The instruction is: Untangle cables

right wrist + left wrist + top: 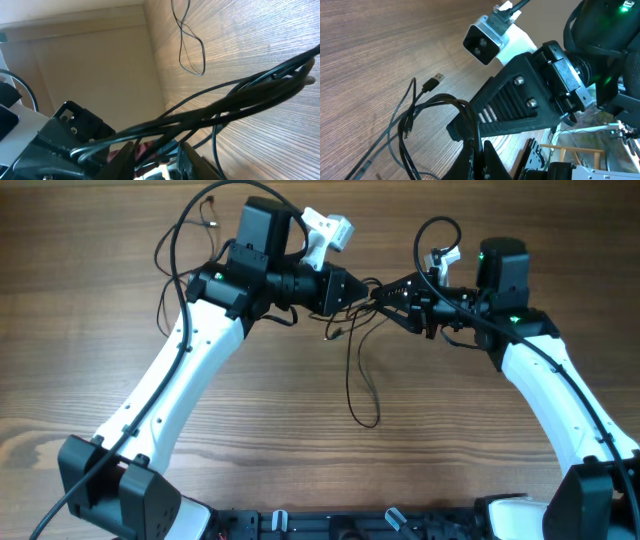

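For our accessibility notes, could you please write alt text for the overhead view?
Two white-and-black robot arms reach in from the lower corners, the left gripper and right gripper meeting tip to tip on the cables, thin dark loops that trail down across the wooden table.

Soft, even light lies bright on the desk [300,460], with only faint shadows. Overhead looks sharp; in the right wrist view the nearest cables [240,95] blur up close.

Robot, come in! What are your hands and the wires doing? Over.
Left gripper shut on the cables. Right gripper at same bundle, grip unclear. One loop trailing on table. Nothing in the way.
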You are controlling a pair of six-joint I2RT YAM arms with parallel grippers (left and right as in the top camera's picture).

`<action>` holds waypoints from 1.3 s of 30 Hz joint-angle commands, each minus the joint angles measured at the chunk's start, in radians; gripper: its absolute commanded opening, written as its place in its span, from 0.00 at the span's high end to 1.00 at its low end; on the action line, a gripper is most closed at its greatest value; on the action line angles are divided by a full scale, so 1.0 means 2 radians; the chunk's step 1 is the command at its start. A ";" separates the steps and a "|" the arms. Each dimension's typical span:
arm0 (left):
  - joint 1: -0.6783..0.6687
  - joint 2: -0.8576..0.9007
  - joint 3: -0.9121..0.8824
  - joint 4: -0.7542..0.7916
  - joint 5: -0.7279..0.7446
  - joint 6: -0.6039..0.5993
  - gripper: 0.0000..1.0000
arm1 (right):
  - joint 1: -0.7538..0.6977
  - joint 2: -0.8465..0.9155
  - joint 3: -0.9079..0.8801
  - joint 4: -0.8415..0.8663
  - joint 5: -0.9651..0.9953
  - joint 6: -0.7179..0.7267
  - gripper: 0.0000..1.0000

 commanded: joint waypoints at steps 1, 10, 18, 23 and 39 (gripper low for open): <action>-0.014 -0.009 0.005 0.002 0.001 -0.005 0.96 | 0.002 -0.007 0.000 0.002 0.023 0.000 0.75; -0.002 -0.009 0.005 -0.058 -0.254 -0.060 0.96 | -0.003 -0.007 0.000 -0.035 0.113 -0.130 0.96; 0.042 -0.009 0.005 -0.104 -0.376 -0.137 0.96 | -0.072 -0.031 0.000 -0.080 0.108 -0.213 0.96; 0.063 -0.009 0.005 -0.110 -0.377 -0.151 0.96 | -0.134 -0.101 0.000 -0.070 0.110 -0.242 0.96; 0.064 0.007 0.005 -0.126 -0.417 -0.151 0.96 | -0.184 -0.194 0.000 -0.080 0.329 -0.264 0.96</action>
